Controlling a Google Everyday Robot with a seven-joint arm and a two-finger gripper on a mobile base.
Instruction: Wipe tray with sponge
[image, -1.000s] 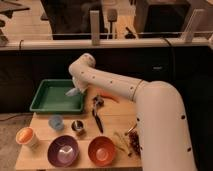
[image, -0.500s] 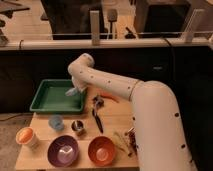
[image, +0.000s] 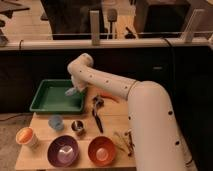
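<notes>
Starting at the left of the tabletop (image: 112, 120), I have an orange cup (image: 26, 136) at about 9 o'clock from the purple bowl (image: 63, 151), then a small blue cup (image: 55, 122) and a little metal cup (image: 77, 127) just beside it. Behind those, toward 12 o'clock, sits the green tray (image: 42, 106), shallow with raised walls, empty apart from my tool.

The gripper (image: 73, 91) hangs over the tray's right end, near its 3 o'clock wall, with the pale sponge (image: 70, 92) under it. The jaws pinch the sponge, but from here I cannot tell how wide they stand; the two blur together. I also cannot tell if the sponge touches the tray floor or floats just above it.

My read on handling: the sponge looks light and soft, so it should squash under pressure and drag rather than slide. I would want my hold of it across its short sides near the top, leaving the bottom face free to rub. The tray looks like light plastic and may skate on the wood if I push hard sideways.

Further right, at 3 o'clock from the tray, lie a dark utensil (image: 97, 113) and an orange tool (image: 109, 97), then an orange bowl (image: 102, 150) near the front edge.
</notes>
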